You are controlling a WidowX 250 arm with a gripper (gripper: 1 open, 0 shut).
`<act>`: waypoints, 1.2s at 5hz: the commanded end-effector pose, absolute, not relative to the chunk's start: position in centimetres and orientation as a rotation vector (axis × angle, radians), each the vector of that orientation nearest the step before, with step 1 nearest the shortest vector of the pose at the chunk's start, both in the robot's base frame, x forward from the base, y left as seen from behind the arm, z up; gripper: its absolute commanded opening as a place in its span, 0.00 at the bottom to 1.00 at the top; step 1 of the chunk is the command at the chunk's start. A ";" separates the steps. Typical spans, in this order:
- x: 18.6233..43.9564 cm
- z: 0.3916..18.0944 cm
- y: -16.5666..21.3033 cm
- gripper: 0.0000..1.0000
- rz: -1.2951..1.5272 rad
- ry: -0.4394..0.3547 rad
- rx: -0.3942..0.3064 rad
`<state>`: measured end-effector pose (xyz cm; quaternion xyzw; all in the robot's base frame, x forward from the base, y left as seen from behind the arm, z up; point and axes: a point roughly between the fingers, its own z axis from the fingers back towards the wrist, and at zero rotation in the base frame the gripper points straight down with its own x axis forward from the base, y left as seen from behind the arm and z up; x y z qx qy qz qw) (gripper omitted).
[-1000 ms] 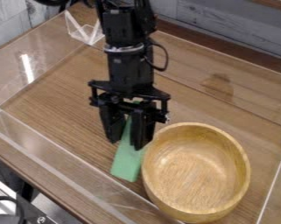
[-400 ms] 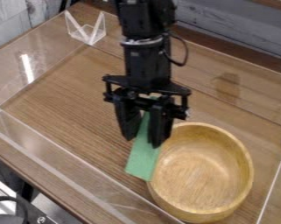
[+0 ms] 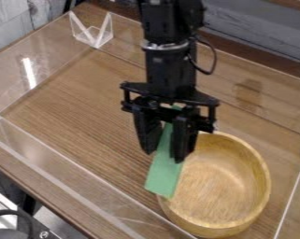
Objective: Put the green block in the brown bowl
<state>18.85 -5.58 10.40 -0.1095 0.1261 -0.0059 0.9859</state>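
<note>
One green block (image 3: 167, 173) hangs gripped in the end effector (image 3: 168, 147) beside the brown bowl (image 3: 239, 210).

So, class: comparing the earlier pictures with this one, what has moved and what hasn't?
The gripper, still clamped on the green block, has carried it rightward, so the block's lower end now overlaps the rim of the brown bowl. The bowl shifted slightly to the right; the table stayed put.
</note>
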 end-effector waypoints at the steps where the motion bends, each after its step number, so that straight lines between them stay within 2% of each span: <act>1: 19.7 12.0 -6.5 0.00 -0.032 0.164 -0.226; 3: 19.7 11.7 -8.7 0.00 -0.049 0.145 -0.221; 5: 19.2 9.5 -12.2 0.00 -0.080 0.124 -0.206; 6: 19.3 9.6 -11.9 1.00 -0.077 0.127 -0.207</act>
